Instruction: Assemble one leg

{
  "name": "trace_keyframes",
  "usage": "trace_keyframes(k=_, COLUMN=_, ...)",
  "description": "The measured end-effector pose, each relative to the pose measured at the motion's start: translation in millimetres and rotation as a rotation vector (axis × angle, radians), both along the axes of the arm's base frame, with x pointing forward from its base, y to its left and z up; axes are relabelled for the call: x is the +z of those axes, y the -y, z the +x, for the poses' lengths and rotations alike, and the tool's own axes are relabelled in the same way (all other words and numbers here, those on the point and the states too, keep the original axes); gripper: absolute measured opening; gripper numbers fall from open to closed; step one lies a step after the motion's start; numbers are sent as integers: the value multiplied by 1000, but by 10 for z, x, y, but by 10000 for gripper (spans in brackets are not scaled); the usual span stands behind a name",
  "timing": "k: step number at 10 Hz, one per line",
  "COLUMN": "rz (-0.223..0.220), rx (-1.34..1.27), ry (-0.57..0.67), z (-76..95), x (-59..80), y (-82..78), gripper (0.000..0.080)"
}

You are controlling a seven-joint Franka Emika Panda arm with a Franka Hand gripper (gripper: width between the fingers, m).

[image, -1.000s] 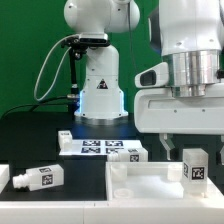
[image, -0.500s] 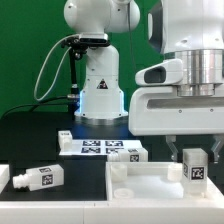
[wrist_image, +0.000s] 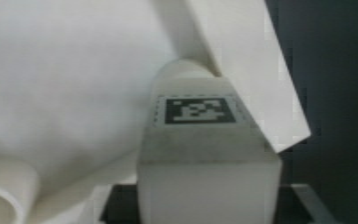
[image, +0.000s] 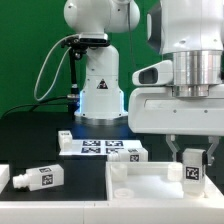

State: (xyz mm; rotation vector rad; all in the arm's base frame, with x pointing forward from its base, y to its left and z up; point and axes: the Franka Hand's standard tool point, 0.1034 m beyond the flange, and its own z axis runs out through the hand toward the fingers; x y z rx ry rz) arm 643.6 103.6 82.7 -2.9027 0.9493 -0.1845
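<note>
My gripper (image: 195,162) is at the exterior view's right, shut on a leg (image: 195,172), a small white block with a black-and-white tag. It holds the leg upright over the right part of the large white rimmed panel (image: 140,185); I cannot tell whether they touch. In the wrist view the leg (wrist_image: 199,150) fills the middle between the dark fingers (wrist_image: 126,200), its tag facing the camera, with the white panel (wrist_image: 51,90) behind. A second leg (image: 35,178) lies on the black table at the exterior view's left.
The marker board (image: 100,148) lies flat behind the panel. The arm's white base (image: 100,90) stands at the back with cables. A small white part (image: 4,176) lies at the left edge. A green wall closes the back.
The gripper has shifted slightly and has closed on the leg. The leg at the left has not moved.
</note>
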Motion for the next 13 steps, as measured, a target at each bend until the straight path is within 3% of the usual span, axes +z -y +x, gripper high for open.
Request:
trace_keyframes(k=3, rz=53, rx=-469, ry=-42, z=-41, x=-6, y=-22, gripper=285)
trace_keyframes(k=6, rz=146, rx=-892, ry=-75, z=-61, x=-19, y=-21, gripper=286)
trace_keyframes(k=7, rz=146, rx=-895, ry=-76, z=-62, x=-21, y=-23, gripper=287)
trace_keyframes(k=8, rz=143, rx=-873, ry=-75, z=-64, x=-25, y=-25, gripper=373)
trace_keyframes(k=9, rz=133, rx=-814, ry=-73, z=-65, x=-25, y=-33, gripper=509)
trace_keyframes(k=10, rz=97, rx=-615, ry=-63, z=-55, x=-11, y=-77, gripper=509)
trace_keyframes(k=11, rz=82, rx=-471, ry=-58, z=-57, x=-10, y=-104, gripper=619)
trace_keyframes(k=13, rz=70, rx=-363, ry=-40, z=-77, x=-19, y=-141, gripper=648)
